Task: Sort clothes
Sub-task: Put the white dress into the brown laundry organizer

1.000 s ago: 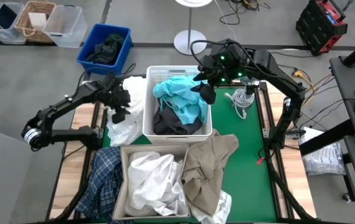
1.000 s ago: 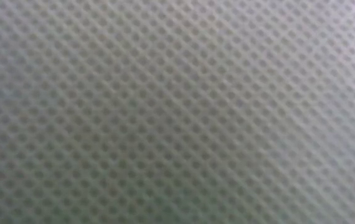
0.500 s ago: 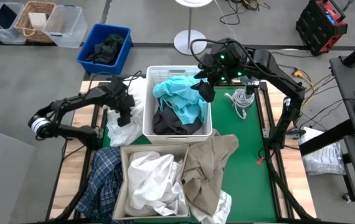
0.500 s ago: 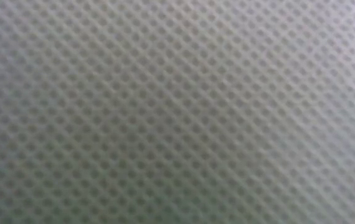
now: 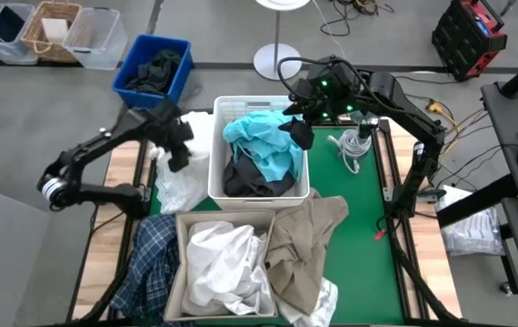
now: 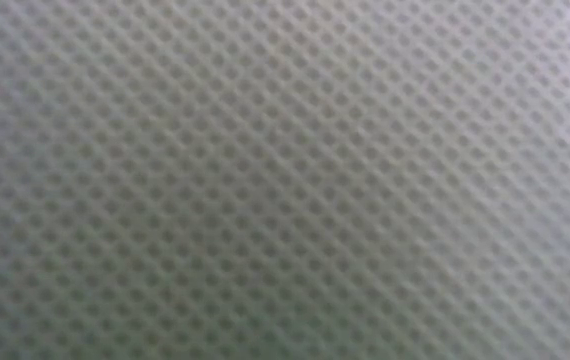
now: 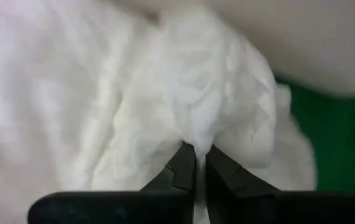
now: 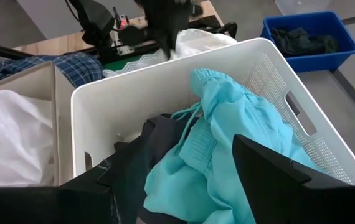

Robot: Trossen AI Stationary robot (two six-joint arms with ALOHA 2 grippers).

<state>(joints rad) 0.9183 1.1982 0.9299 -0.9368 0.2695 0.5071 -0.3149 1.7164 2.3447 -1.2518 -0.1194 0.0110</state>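
Crumpled white garment (image 7: 184, 106), seemingly thin, pinched by left gripper (image 7: 196, 163).

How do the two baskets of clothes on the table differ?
The white basket has perforated walls and holds a teal garment over a dark grey garment. The beige bin holds white garments, with a beige garment draped over its side. Both are rectangular and open-topped.

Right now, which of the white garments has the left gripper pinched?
The loose white garment on the green mat, left of the white basket. The left gripper is shut on a fold of it; the other whites lie untouched in and beside the beige bin.
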